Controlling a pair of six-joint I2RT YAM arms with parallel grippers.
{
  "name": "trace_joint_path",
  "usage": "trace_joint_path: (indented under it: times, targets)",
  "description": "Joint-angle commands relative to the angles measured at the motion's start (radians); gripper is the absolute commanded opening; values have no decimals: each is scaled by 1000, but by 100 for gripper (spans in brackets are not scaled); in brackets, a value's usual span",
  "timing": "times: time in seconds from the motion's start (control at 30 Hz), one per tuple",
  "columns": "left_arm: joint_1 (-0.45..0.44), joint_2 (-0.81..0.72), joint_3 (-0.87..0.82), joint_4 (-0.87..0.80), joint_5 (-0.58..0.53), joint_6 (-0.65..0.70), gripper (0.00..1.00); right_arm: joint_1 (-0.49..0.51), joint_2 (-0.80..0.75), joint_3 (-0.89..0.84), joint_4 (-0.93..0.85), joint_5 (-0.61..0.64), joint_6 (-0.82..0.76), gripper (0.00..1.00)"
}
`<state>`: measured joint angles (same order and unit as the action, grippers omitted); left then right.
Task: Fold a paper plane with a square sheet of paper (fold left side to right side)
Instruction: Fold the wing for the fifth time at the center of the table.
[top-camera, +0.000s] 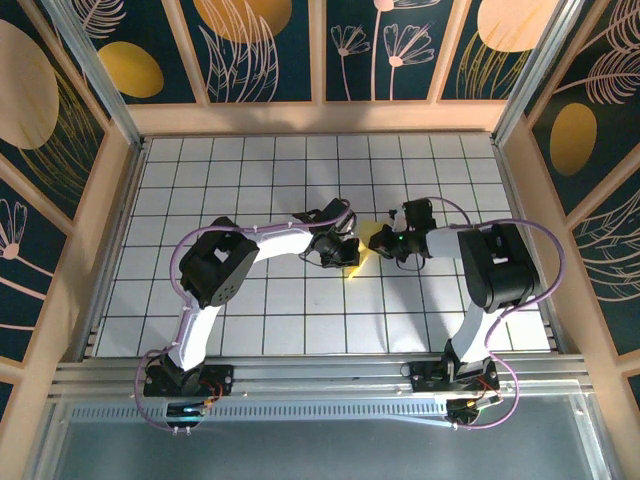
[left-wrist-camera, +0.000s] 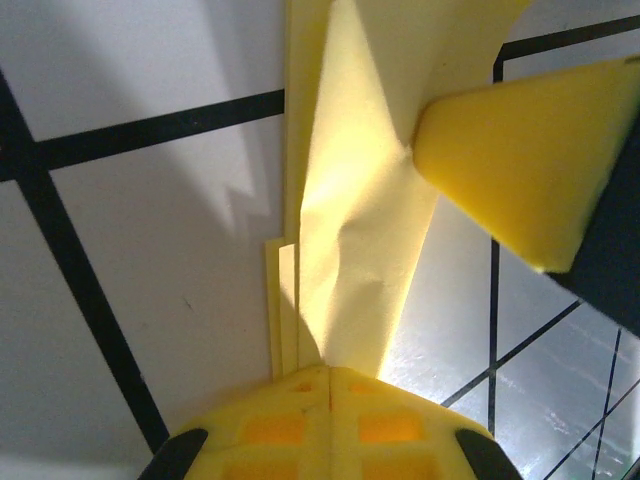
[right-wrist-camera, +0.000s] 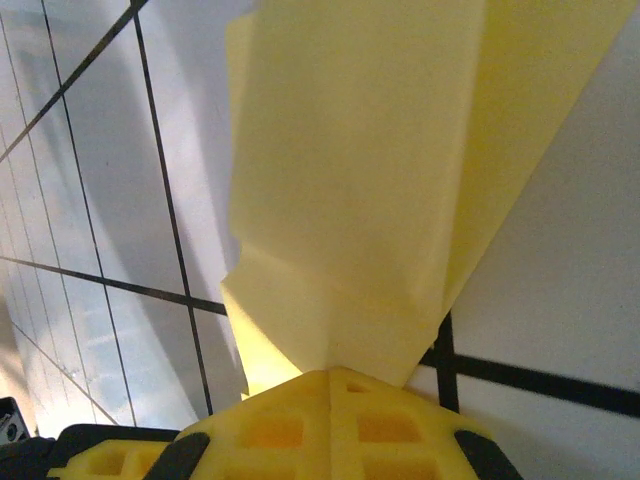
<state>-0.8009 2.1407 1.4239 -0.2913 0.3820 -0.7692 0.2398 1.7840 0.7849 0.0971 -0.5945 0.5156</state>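
**A:** Where did everything sit?

**B:** The white table (top-camera: 250, 180), ruled into tiles by black lines, took up the middle of the overhead view. My two arms bent inward and met near its middle. The yellow paper (top-camera: 368, 237) lay between them, with my left claw (left-wrist-camera: 328, 385) at its nine o'clock and my right claw (right-wrist-camera: 332, 385) at its three o'clock.

**A:** Were the claws closed?

**B:** Both were pinched fully together, each on an end of the paper. I could not tell whether the paper touched the table.

**A:** Why grip it from both ends?

**B:** As I judged it, two opposite grips stopped so thin a sheet from drooping or sliding. That way the left side could be brought across to the right.

**A:** How did it look?

**B:** It was matte and pale, already folded into overlapping layers with straight, sharp edges. Near my left claw there was a soft dent. My finger pads (left-wrist-camera: 275, 430) were yellow too, moulded with small square recesses. From my left wrist, one wedge-shaped right fingertip (left-wrist-camera: 520, 160) sat at two o'clock, touching the paper.
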Motion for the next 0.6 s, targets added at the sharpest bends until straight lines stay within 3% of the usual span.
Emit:
trace_joint_path:
  times: [0.0, 0.57]
  targets:
    - [-4, 71, -25, -170, -68, 3, 0, -41, 36, 37, -7, 70, -35, 0]
    - [-4, 74, -23, -176, -68, 5, 0, -118, 113, 142, -27, 33, -58, 0]
